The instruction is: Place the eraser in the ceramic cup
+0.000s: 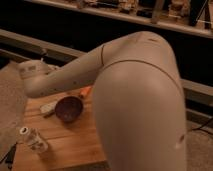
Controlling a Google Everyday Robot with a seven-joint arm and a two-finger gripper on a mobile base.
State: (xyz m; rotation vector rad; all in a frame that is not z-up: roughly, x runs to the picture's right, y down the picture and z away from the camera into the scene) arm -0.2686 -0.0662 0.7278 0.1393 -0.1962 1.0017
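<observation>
Camera view.
- Claw: closed, hidden behind the wrist end of the pale robot arm [37,82], over the far left of the wooden table [70,145]. Whether it holds anything cannot be told.
- Eraser, ceramic cup: hidden from view.
- Right of claw: whitish-grey block [48,106], dark purple bowl [69,108], orange stick [85,91].
- Nearer than claw: clear plastic bottle [33,140], standing upright.

Wooden table [70,146]: purple bowl [69,108], whitish block [48,107] beside it, orange stick [85,91], clear bottle [34,140] standing front-left.
</observation>
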